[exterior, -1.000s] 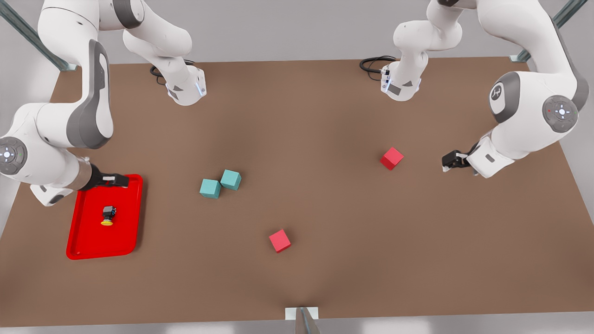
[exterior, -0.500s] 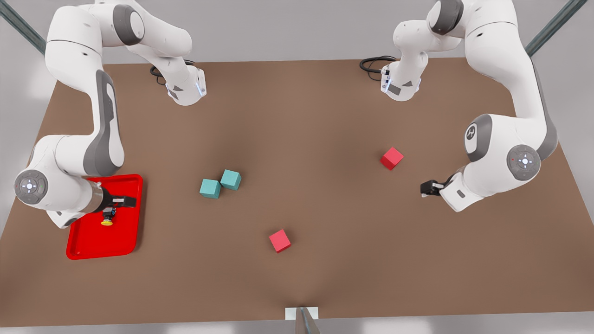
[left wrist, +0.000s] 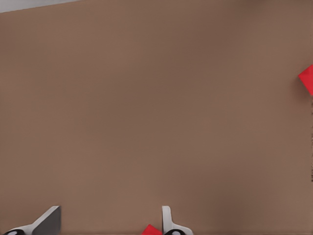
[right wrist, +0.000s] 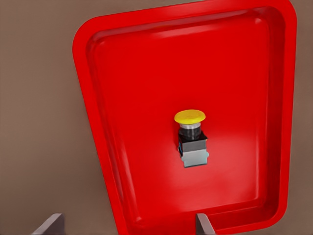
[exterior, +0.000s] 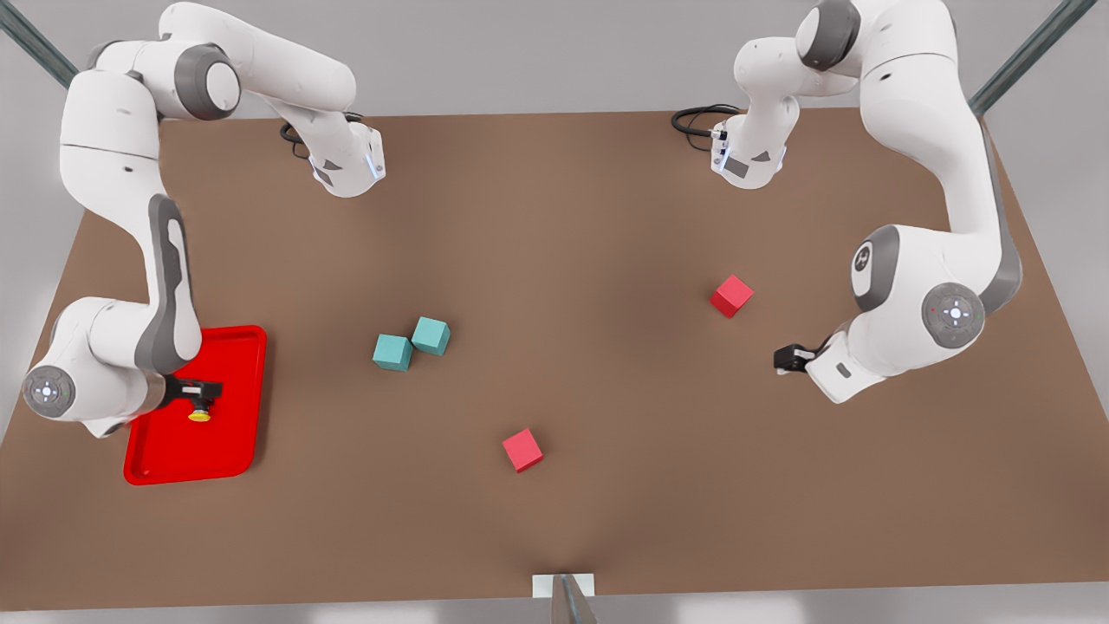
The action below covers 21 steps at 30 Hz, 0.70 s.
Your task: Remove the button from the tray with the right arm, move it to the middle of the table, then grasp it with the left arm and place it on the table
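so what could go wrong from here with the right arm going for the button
1. The button lies on its side in the tray, and it is small, so the open right pincer above it could close off-centre and squirt it away.
2. The tray's raised rim sits close to the pincer, so a low approach might nudge the tray.
3. The left pincer waits open near a red cube, which it could bump at handover.

The tray (exterior: 173, 459) lies on the table (exterior: 589, 225) at the front view's left, the button (exterior: 200, 412) on its side inside it, beneath the right gripper (exterior: 206, 392). Two touching cubes (exterior: 411, 343) sit near the middle, one cube (exterior: 522, 451) nearer the camera, another cube (exterior: 731, 295) toward the right, near the left gripper (exterior: 785, 360).
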Tool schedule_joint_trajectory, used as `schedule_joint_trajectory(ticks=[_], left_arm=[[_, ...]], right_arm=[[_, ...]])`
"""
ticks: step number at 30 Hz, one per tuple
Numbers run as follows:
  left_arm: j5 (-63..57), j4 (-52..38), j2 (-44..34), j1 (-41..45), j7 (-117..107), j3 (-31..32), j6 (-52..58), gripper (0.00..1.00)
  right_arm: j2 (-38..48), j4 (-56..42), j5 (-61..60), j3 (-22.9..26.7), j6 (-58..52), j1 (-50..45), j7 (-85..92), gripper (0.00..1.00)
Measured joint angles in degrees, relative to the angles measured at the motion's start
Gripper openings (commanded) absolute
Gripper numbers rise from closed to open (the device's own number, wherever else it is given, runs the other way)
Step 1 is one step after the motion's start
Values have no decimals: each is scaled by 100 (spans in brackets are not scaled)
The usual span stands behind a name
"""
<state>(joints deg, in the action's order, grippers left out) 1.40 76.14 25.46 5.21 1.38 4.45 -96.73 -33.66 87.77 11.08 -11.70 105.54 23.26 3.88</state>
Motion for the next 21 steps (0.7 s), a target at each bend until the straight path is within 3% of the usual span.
schedule_joint_trajectory(ticks=[3,6,12,21], left_arm=[[-3,-7,43,71,-36,2,-15,100],[-4,-8,66,84,-67,2,-43,100],[-9,-9,160,141,-116,2,-109,100],[-13,-5,340,226,-169,2,-249,100]], right_arm=[[-232,325,361,-1377,456,1293,151,100],[-604,450,892,-2353,820,2218,276,100],[-765,452,1533,-2517,1251,2544,485,100],[-753,1353,2231,-2854,1721,3211,675,100]])
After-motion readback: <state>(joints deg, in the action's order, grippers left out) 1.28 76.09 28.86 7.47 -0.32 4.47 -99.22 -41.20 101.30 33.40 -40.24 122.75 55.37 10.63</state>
